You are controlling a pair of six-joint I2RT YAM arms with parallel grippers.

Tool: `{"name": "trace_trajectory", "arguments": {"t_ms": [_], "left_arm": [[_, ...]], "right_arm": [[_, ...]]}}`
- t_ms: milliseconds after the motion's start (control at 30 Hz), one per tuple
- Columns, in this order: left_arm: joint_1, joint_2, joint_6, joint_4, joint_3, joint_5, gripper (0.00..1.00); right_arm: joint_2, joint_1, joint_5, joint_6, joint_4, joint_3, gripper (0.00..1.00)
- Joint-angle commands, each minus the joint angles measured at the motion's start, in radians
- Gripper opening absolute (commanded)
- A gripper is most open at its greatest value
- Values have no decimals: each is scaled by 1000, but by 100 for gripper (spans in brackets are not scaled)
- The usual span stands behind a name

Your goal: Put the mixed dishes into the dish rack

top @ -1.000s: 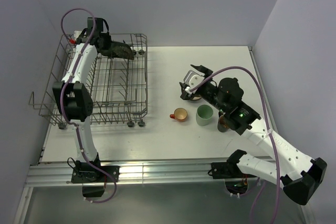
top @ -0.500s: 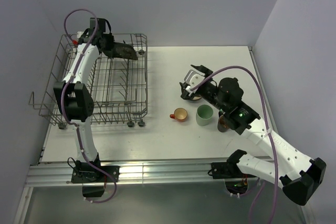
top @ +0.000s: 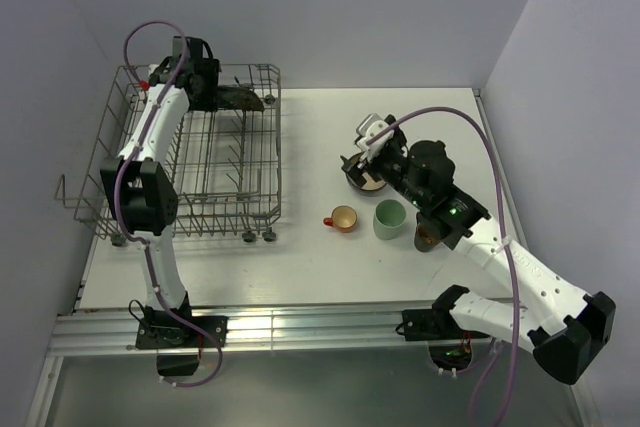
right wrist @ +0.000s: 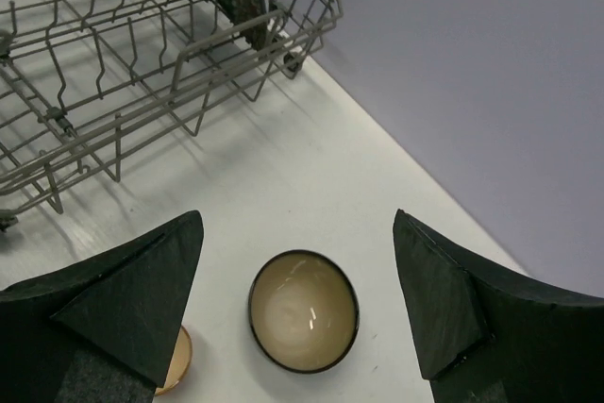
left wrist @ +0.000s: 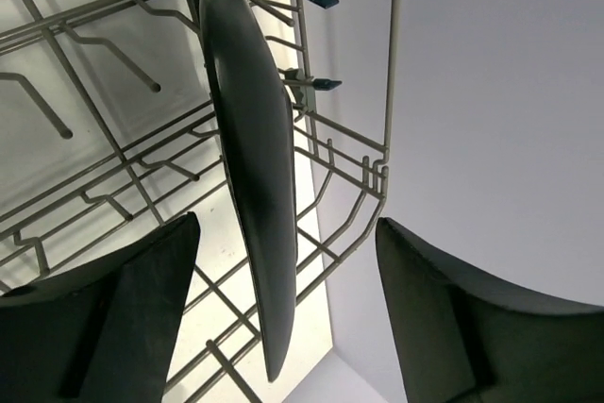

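Observation:
The dark square plate [top: 241, 97] [left wrist: 250, 158] stands on edge among the tines at the far right corner of the grey wire dish rack [top: 279, 162] [right wrist: 123, 92]. My left gripper [top: 206, 86] [left wrist: 285, 224] is open, one finger on each side of the plate, neither touching it. My right gripper [top: 358, 161] [right wrist: 297, 219] hangs open above the bowl with the tan inside [top: 366, 180] [right wrist: 304, 310], which sits on the table. The orange-red cup [top: 342, 218] [right wrist: 176, 361] and the pale green mug [top: 389, 219] stand nearer. The brown cup [top: 427, 238] is partly hidden by my right arm.
The rack fills the table's left side, its tines upright and its small wheels at the near edge. Walls close in behind the table and along its right. White table [top: 320, 127] lies between the rack and the cups.
My left gripper has opened and let go of the plate, which now stands in the rack on its own. My right gripper has turned slightly above the bowl.

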Motion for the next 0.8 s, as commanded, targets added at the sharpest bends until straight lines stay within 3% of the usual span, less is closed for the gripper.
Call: {"name": "trace_trajectory", "arguments": {"t_ms": [0,200,500,767], "left_arm": [[-1,-83,3,-21,-2,8,82],[-3,-170,-5,-18,-111,40,83],[-3,-342,61,-67,-248,112,82],[5,-485,112,-84,-242,184,82]], "right_arm": [[40,-5,113,148,-39,79,89],[152,-57,282,390,-162,232,90],[309,-215,275,629,-375,365,84],[451,-303,225,763,-581,476,86]]}}
